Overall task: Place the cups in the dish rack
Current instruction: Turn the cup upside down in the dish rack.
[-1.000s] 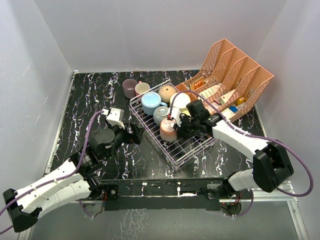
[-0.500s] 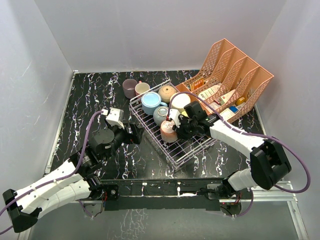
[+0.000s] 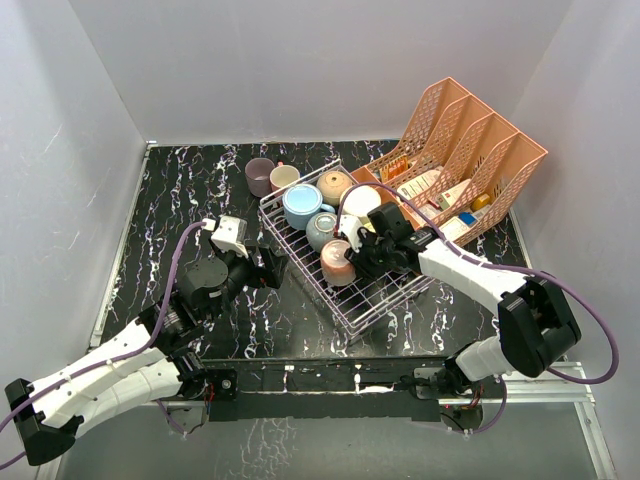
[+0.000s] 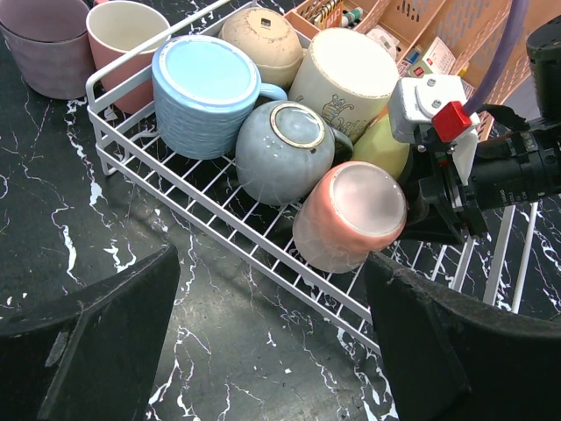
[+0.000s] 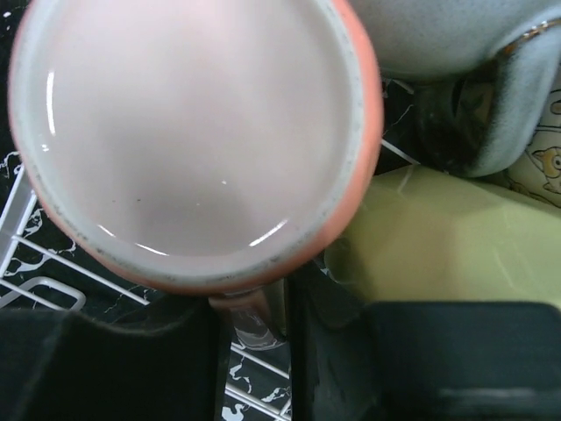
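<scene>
The dish rack (image 3: 372, 297) is a white wire basket right of centre. In it are a light blue mug (image 3: 302, 206), a tan mug (image 3: 334, 185), a cream mug (image 3: 361, 202), a grey-blue mug (image 3: 321, 229) and a pink mug (image 3: 337, 262). My right gripper (image 3: 354, 256) is opening around the pink mug's handle (image 5: 250, 311), with the mug (image 5: 193, 132) at the rack's near-left side. A yellow mug (image 5: 438, 254) lies beside it. My left gripper (image 3: 262, 268) is open and empty over the table left of the rack (image 4: 175, 184).
A mauve mug (image 3: 259, 176) and a pink, cream-lined mug (image 3: 284, 177) stand on the table behind the rack's far-left corner. A salmon lattice file organiser (image 3: 465, 150) with small items stands at the back right. White walls enclose the black marbled table (image 3: 180, 200).
My right arm has shifted slightly left with the pink mug's handle between its opening fingers. The left arm has not moved.
</scene>
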Available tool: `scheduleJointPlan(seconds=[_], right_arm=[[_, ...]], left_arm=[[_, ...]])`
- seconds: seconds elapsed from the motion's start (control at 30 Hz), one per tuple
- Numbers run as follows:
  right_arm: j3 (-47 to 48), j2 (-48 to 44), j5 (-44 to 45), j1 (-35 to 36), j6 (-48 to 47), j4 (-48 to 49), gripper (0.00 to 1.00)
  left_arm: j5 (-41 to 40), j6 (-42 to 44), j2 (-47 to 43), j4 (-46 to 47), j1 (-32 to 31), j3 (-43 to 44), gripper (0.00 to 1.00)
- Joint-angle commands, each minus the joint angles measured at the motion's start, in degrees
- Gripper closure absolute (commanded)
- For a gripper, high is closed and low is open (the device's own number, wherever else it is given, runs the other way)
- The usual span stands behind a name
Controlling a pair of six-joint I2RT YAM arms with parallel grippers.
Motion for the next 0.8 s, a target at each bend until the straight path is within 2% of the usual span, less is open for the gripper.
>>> scheduleJointPlan(seconds=[0.0,0.23,0.63,0.77], right_arm=[[2.16,0.13,0.82,-0.37,1.63,10.59,0.7],[2.51,-0.62,-1.47,-0.45,2.53,10.1,0.67],[-0.05,-3.75,-1.35,-1.44,3.13,11.35,0.87],[-1.41,-5.83,-1.11,-1.68,2.82,11.63,0.89]], left_arm=[[-0.87,-0.01,-0.38,0.26,-0.32,0.33,0.16],[-0.87,0.06,-0.1,0.3,-0.27,0.47,0.16],[-0.8,-0.06,0.08,0.17,-0.29,0.43,0.16],[-0.95,-0.19,-0.35,-0.16,-0.27,0.32,0.16]])
